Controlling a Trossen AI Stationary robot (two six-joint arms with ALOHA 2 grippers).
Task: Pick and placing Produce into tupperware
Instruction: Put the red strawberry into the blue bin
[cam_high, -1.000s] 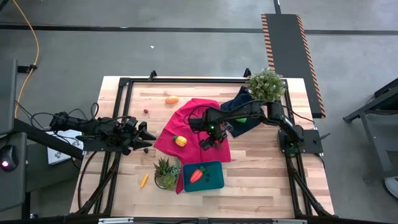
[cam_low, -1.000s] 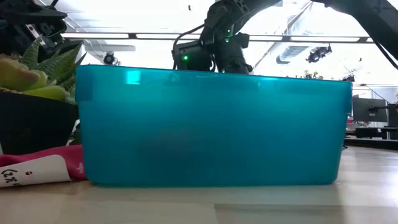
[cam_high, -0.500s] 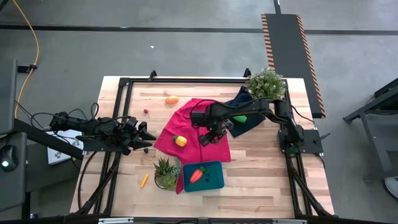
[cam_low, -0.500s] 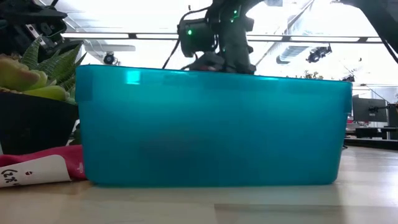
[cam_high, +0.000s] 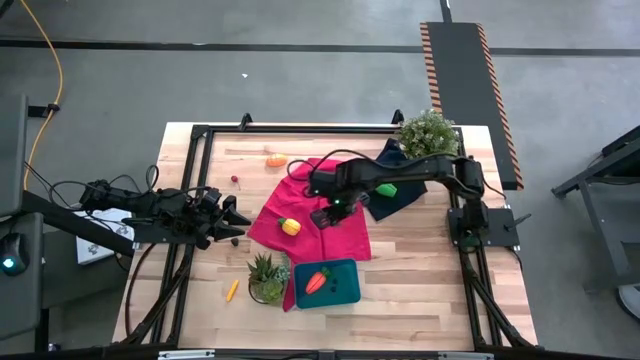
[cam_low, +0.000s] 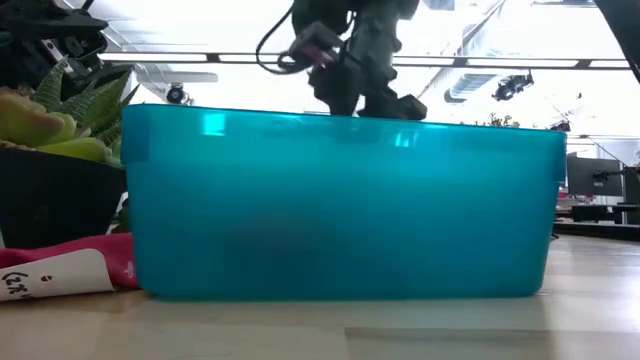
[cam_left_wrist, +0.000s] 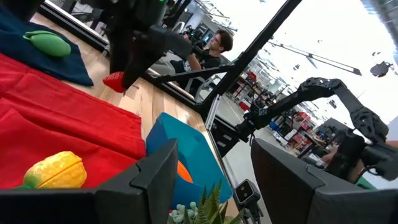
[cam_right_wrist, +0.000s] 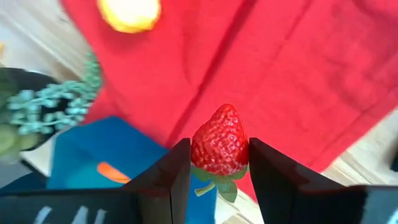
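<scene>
**Strawberry held over the red cloth**

I see my right gripper (cam_right_wrist: 219, 163) reaching from the tabletop's right edge over the red cloth (cam_high: 305, 215) mid-table, jaws clamped on a strawberry (cam_right_wrist: 219, 149). My left gripper (cam_high: 236, 220) waits by the left edge, jaws parted and holding nothing. The tupperware (cam_high: 345, 290) near the front edge holds a carrot (cam_high: 316, 281).

Tupperware (cam_low: 340, 205) contents hidden, low view

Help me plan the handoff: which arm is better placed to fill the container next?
Right. Its gripper already holds a strawberry over the red cloth, near the tupperware. The left gripper waits empty.
</scene>
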